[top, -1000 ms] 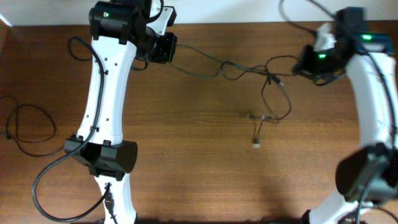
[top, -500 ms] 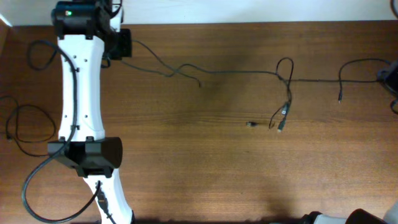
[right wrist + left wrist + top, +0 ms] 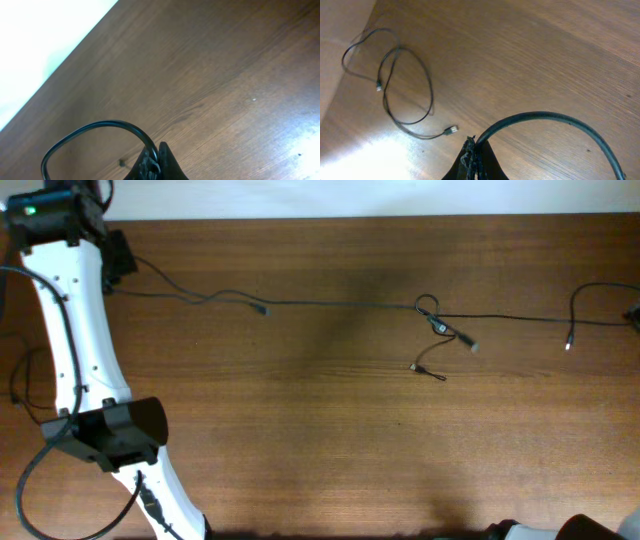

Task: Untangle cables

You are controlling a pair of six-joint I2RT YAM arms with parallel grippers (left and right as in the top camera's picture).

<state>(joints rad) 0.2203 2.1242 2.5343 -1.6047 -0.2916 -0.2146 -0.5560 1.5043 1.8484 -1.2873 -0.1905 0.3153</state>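
Though knotted, cables [image 3: 340, 304] across table [image 3: 300, 430].

Left arm [image 3: 75, 330] reaches far left, with left pincer [image 3: 472, 146] and right pincer [image 3: 153, 152] both pinched closed

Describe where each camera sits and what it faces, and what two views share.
Overhead: fixed above, looking straight down at the table; shows stretched cables, their knot and the white left arm.
Left wrist: on the left arm, aimed down across the table; left end effector pinches a cable, a loose cord beyond.
Right wrist: aimed across the table toward its pale edge; right end effector pinches a cable loop.
Shared: both wrist views show their end effector shut on cable over the same wood.
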